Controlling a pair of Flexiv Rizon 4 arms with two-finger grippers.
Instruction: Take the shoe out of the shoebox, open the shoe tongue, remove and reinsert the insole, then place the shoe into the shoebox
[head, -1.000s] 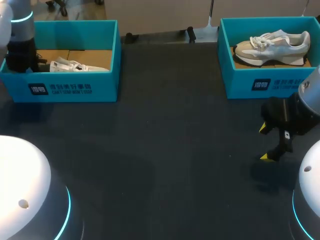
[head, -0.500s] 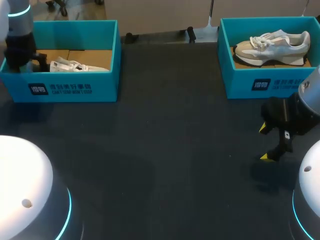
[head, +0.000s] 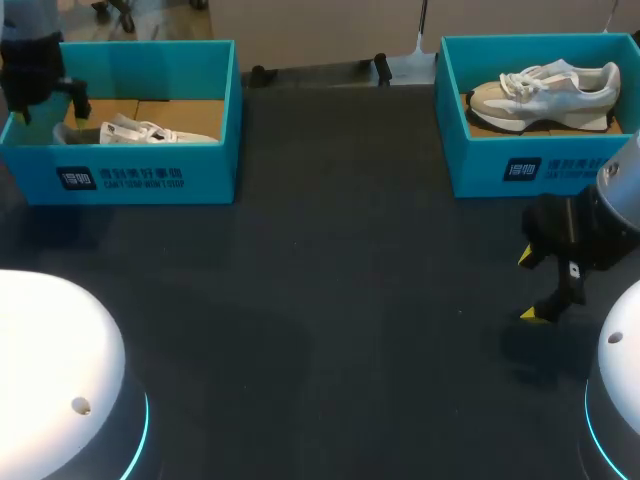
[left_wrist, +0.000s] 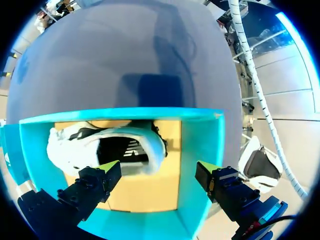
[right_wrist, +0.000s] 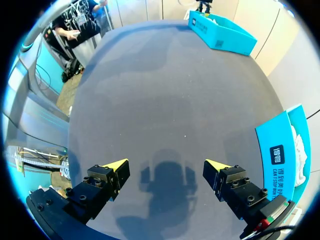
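dark grey table (head: 330, 300) fills the scene, with a teal shoebox at each far corner. the left box (head: 140, 150) holds a white shoe (head: 150, 132), lying low on the cardboard (head: 190, 115) floor near the front wall. the right box (head: 540, 160) holds a grey shoe (head: 545, 92), sole down, with its laces up and its toe towards the middle of the table.

the left arm (head: 30, 70) hangs over the outer end of the left box. in its wrist view the left claw (left_wrist: 159, 167) looks straight down into that box with its fingers spread wide and nothing held. one yellow tip sits over the edge of the white shoe and the other over the teal side wall. the shoe's dark mouth faces up, just ahead of the claw, and the shoe rests against the front wall of the box. how high the tips are above the shoe cannot be told.

the right claw (head: 530, 285) hangs over bare table in front of the right box, well apart from it. its fingers are also spread wide and hold nothing, and its shadow falls on the table below it. in its wrist view the right box stands off to one side and the left box far across the table.
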